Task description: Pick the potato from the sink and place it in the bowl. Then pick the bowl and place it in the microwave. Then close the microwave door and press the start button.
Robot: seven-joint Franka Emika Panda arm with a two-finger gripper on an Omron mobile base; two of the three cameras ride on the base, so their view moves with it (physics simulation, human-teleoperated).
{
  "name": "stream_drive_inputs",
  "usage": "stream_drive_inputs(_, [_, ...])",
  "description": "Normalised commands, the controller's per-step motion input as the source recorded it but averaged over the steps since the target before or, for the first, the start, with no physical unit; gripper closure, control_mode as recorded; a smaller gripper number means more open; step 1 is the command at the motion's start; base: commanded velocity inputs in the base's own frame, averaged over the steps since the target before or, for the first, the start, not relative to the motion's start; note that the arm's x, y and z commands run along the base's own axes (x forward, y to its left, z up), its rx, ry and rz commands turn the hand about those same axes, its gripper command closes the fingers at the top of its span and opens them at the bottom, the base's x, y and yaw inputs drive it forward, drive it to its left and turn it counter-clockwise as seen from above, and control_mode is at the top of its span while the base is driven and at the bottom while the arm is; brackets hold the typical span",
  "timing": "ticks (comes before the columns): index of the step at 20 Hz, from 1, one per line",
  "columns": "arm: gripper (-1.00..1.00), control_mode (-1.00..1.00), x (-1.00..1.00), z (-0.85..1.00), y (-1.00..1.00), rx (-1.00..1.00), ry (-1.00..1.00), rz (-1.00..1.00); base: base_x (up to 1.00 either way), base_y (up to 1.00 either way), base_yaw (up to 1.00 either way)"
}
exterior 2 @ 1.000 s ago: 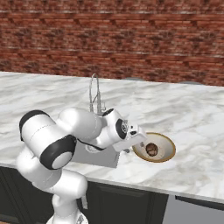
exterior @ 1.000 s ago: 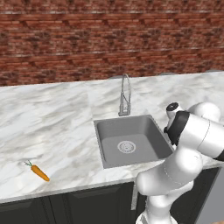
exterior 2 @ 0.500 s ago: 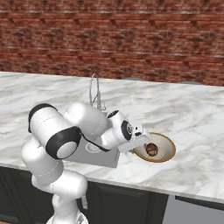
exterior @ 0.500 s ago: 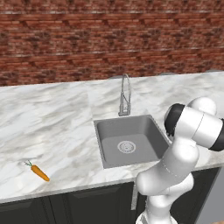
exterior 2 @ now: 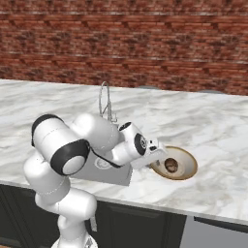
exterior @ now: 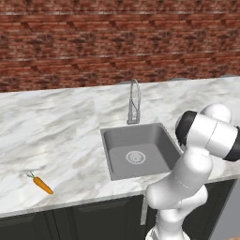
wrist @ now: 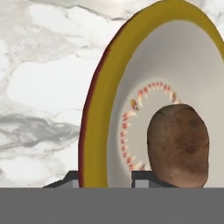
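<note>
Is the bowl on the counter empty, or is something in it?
Not empty: the bowl holds the brown potato, resting on its cream inside. The pincer straddles the bowl's rim.

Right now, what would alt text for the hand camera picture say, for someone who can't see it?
A brown potato sits inside a tan bowl with a cream inside, seen very close. Two dark fingertips stand on either side of the bowl's rim, on a white marble counter.
</note>
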Motion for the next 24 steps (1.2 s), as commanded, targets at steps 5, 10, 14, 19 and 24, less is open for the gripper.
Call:
stream_drive_inputs(5, [1.0,-1.0,-0.21,0.67,0.04,-0.03,-0.1,0.0,0.0,0.0,0.0])
stream_drive_inputs(10, [1.0,-1.0,-0.41,0.88,0.4,-0.13,-0.12,0.06,0.0,0.0,0.0])
stream_drive_inputs(14, [1.0,-1.0,-0.36,0.89,0.73,-0.2,-0.01,0.17,0.0,0.0,0.0])
stream_drive_inputs(19, [1.0,-1.0,-0.39,1.0,0.74,-0.07,0.01,0.31,0.0,0.0,0.0])
stream_drive_inputs(24, [1.0,-1.0,-0.26,1.0,0.63,-0.01,0.08,0.41,0.0,0.0,0.0])
